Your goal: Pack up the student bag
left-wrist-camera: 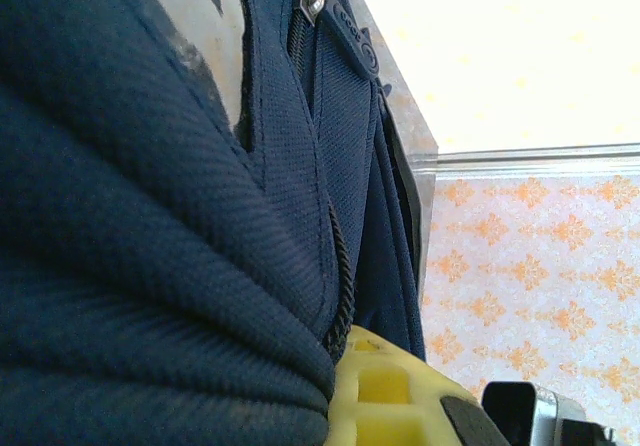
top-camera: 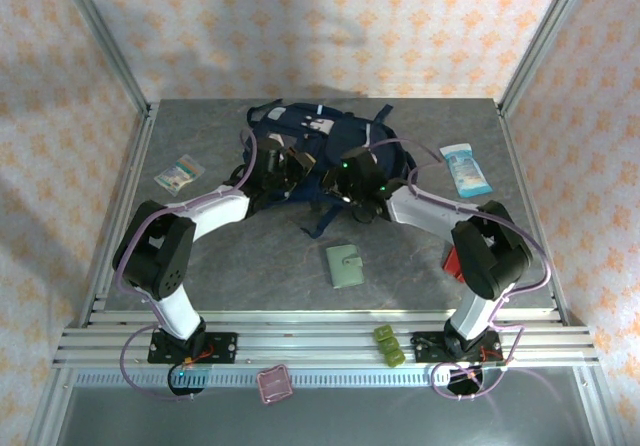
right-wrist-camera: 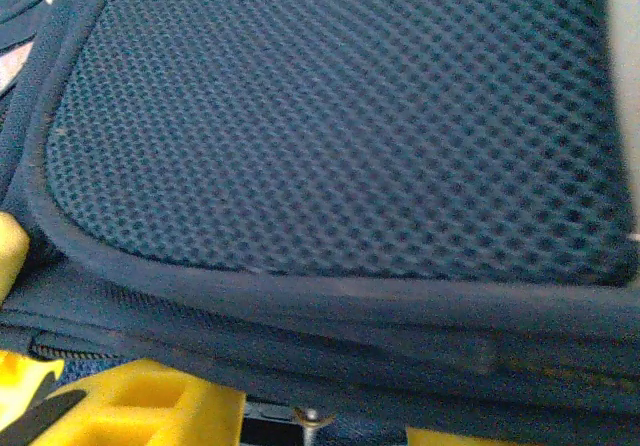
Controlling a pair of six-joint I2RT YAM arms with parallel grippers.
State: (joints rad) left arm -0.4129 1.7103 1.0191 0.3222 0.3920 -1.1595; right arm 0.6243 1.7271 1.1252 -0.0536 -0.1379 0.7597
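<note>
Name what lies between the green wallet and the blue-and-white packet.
In the top view, the right arm's white forearm crosses between the green wallet and the blue-and-white packet.

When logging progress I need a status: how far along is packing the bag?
Done: nothing visibly packed. In hand: the left fingers pinch fabric of the student bag; the right fingers sit at its zipped edge, below the mesh panel. Left: the green wallet, tissue pack and clear packet lie out on the table.

- The left arm [top-camera: 165, 256] is bent at the elbow, its forearm angled inward; the left claw [top-camera: 288, 162] is closed tight.
- The right arm [top-camera: 487, 251] mirrors it; the right claw [top-camera: 338, 180] has its jaws partly apart.
</note>
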